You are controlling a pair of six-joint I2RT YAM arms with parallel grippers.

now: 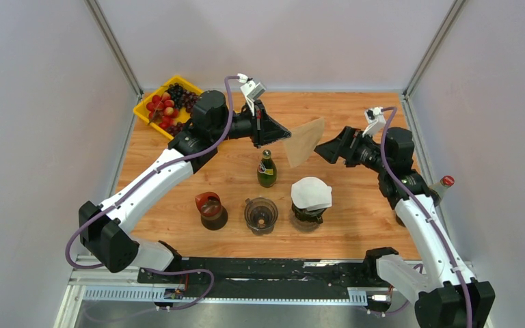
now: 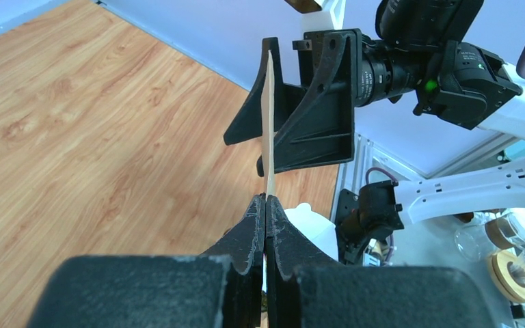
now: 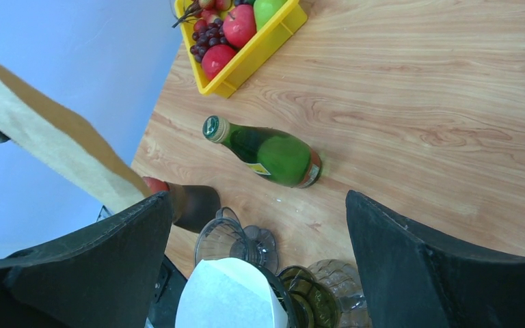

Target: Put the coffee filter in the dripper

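Note:
A brown paper coffee filter [image 1: 304,141] hangs in the air over the middle of the table, pinched at one corner by my shut left gripper [image 1: 284,134]. In the left wrist view the filter [image 2: 270,116] stands edge-on above the shut left gripper [image 2: 266,199]. My right gripper [image 1: 324,149] is open just right of the filter, its fingers [image 2: 321,126] not yet around the far edge. In the right wrist view the filter [image 3: 48,137] ends beside one finger. An empty clear dripper [image 1: 261,213] stands below, near the front.
A second dripper holding a white filter [image 1: 311,193] sits on a glass carafe to the right of the clear one. A green bottle [image 1: 266,169] stands behind them, and a brown jar with a red lid [image 1: 210,209] stands to the left. A yellow fruit tray [image 1: 143,109] is at the back left.

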